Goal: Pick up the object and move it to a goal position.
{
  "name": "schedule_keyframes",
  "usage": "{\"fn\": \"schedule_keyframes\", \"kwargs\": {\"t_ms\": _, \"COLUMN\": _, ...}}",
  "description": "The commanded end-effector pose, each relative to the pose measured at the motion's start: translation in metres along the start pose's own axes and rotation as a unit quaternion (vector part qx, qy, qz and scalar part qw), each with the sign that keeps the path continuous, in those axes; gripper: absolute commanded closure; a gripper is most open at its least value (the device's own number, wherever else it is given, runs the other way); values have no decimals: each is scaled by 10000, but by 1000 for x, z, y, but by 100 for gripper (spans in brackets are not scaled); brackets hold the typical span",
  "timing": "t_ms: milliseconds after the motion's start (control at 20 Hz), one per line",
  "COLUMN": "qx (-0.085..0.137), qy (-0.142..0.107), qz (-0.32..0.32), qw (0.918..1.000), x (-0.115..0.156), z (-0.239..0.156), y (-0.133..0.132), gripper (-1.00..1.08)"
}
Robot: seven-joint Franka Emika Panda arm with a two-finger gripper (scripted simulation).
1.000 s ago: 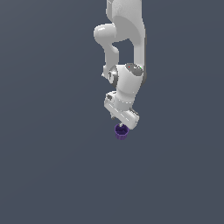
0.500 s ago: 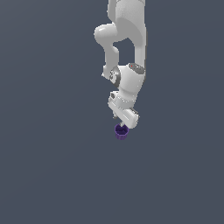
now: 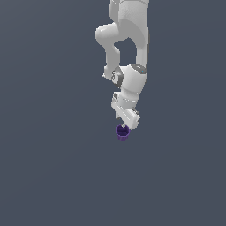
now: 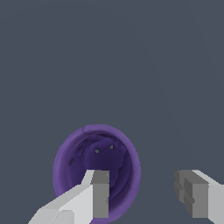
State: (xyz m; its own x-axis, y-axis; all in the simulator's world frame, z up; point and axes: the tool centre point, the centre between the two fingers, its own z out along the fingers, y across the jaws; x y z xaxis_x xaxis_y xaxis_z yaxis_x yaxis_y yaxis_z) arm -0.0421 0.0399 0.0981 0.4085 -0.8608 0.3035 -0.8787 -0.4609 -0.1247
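The object, a small purple cup (image 3: 122, 133), stands upright on the grey floor just under the white arm. The wrist view looks straight down into its open mouth (image 4: 94, 153). My gripper (image 3: 125, 127) is low over the cup and open (image 4: 142, 177). One finger (image 4: 99, 188) is above the open mouth, and the other finger (image 4: 194, 192) stands outside the cup with a gap to its wall. So the cup's wall on that side lies below the gap between the two fingers, neither of which presses on it.
Plain dark grey floor (image 3: 53, 167) lies all around the cup. The arm's white links (image 3: 130, 53) rise above the cup toward the top of the exterior view.
The hand has shifted slightly toward the exterior view's right and settled over the cup. The cup has not moved.
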Motion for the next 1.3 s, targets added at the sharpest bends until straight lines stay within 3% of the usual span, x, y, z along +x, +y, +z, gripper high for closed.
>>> {"fn": "schedule_keyframes", "kwargs": {"t_ms": 0, "qx": 17, "qy": 10, "qz": 64, "qw": 10000, "x": -1, "z": 0, "y": 0, "gripper": -20}}
{"fn": "schedule_keyframes", "kwargs": {"t_ms": 1000, "qx": 22, "qy": 13, "qz": 87, "qw": 10000, "x": -1, "z": 30, "y": 0, "gripper": -20}}
{"fn": "schedule_keyframes", "kwargs": {"t_ms": 1050, "qx": 22, "qy": 13, "qz": 87, "qw": 10000, "x": -1, "z": 30, "y": 0, "gripper": 108}}
{"fn": "schedule_keyframes", "kwargs": {"t_ms": 1250, "qx": 22, "qy": 13, "qz": 87, "qw": 10000, "x": -1, "z": 30, "y": 0, "gripper": 108}}
